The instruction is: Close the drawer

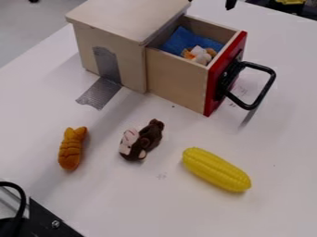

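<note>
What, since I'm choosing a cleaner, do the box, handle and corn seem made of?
Box: matte wood, likely plywood, by its pale tan panels. Handle: glossy black metal or plastic; its highlights fit both. Corn: slightly shiny, probably moulded plastic, by its raised kernels.

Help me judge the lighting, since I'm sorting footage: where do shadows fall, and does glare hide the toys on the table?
In the camera view, soft shadows lie on the table around the wooden box, with a dark streak below the black handle; no glare hides the corn, orange toy or brown toy.
</note>
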Motion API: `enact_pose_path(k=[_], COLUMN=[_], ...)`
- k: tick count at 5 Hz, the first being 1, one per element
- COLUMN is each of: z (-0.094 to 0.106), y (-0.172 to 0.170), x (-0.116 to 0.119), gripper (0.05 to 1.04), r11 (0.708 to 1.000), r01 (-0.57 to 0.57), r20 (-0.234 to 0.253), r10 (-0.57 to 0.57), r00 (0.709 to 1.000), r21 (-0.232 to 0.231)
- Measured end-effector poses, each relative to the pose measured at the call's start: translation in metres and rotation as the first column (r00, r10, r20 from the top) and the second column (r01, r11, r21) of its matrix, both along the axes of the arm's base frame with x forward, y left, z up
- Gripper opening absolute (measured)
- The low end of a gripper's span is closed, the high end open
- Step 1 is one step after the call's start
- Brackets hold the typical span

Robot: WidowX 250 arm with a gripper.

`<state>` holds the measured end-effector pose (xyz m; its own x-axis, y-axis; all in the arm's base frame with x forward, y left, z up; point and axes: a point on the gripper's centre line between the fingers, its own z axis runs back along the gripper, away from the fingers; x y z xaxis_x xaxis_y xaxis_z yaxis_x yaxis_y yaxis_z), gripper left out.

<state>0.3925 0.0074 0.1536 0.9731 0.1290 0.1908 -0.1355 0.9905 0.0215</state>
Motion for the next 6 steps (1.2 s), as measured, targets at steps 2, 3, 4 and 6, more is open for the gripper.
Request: enact_pose_path(k=[2,3,4,6], z=[-0.030,-0.048,-0.057,-0.090], y=[-0.023,-0.064,-0.085,-0.108], x=[0.003,0.010,0.017,0.009], gripper=[0.999,0.999,0.999,0.999], r11=[0.999,0.992,0.987,0.975], r01=[0.043,0.125,0.157,0.177], r20=[-0.059,-0.077,-0.072,-0.082], r10=[-0.042,-0.125,-0.160,-0.189], r00=[0.997,0.989,0.984,0.979], r21=[0.006,-0.015,-0.045,-0.133])
